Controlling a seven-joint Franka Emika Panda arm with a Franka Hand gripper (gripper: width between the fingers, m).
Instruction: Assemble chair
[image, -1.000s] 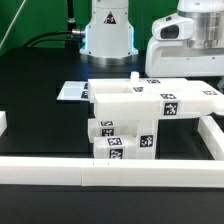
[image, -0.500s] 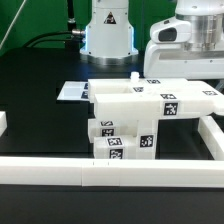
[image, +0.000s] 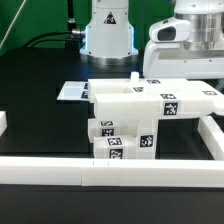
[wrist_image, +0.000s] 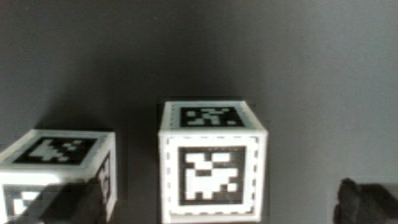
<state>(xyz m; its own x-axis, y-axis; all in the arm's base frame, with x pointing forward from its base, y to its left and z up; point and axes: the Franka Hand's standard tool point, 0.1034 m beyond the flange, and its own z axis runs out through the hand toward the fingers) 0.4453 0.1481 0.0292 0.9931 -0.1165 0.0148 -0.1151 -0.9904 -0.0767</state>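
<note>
Exterior view. One flat white plastic slab (image: 125, 100) is recorded at frame centre. Small white tagged plastic blocks (image: 120, 140) are stacked under it toward 6 o'clock; their number could not be resolved. Three long white border rails (image: 110, 172) are counted: at 6, 3 and 9 o'clock. One thin flat white marker board (image: 72, 92) is noted at 10 o'clock. One white robot arm (image: 108, 30) is noted at 12 o'clock.

Wrist view. Two white tagged blocks are counted: the fuller block (wrist_image: 214, 150) and the cut-off block (wrist_image: 63, 160). Two black-and-white square tags (wrist_image: 210, 115) are seen on the fuller block.
</note>
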